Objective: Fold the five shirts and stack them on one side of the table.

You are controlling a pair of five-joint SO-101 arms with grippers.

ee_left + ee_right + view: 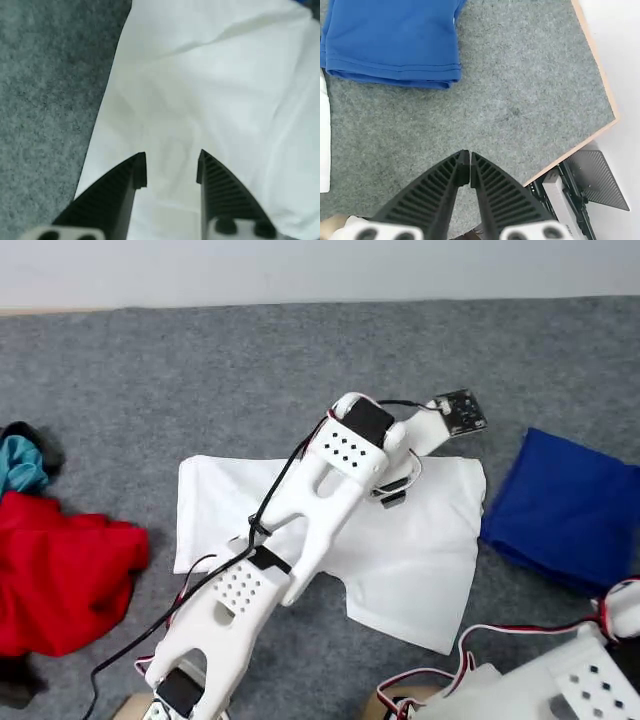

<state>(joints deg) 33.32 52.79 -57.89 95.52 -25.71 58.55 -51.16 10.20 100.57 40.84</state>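
L end effector (171, 167) is seen released: jaws apart, nothing gripped. It is held low over the white shirt (225, 90), near that shirt's edge on the far side of the desk (200, 350). Contact w/ the cloth can't be told. R end effector (470, 160) is clenched, jaws pressed together w/ nothing btwn them. It is held above bare grey desk cover by the R edge, close to a corner.

The white shirt is spread flat at approx. mid-desk, lightly creased. In the high view it is crossed by the L arm (300, 530), which is stretched out from the near edge.

The blue shirt (390, 40) is laid folded by the R edge, apart from the R end effector. It lies just beside the white shirt's R side; whether the two touch can't be told.

The red shirt (60, 570) is left crumpled at the L edge, well apart from the white one. A teal garment (20, 468) is bunched against its far side, w/ a dark garment (22, 432) just beyond that, also at the L edge.
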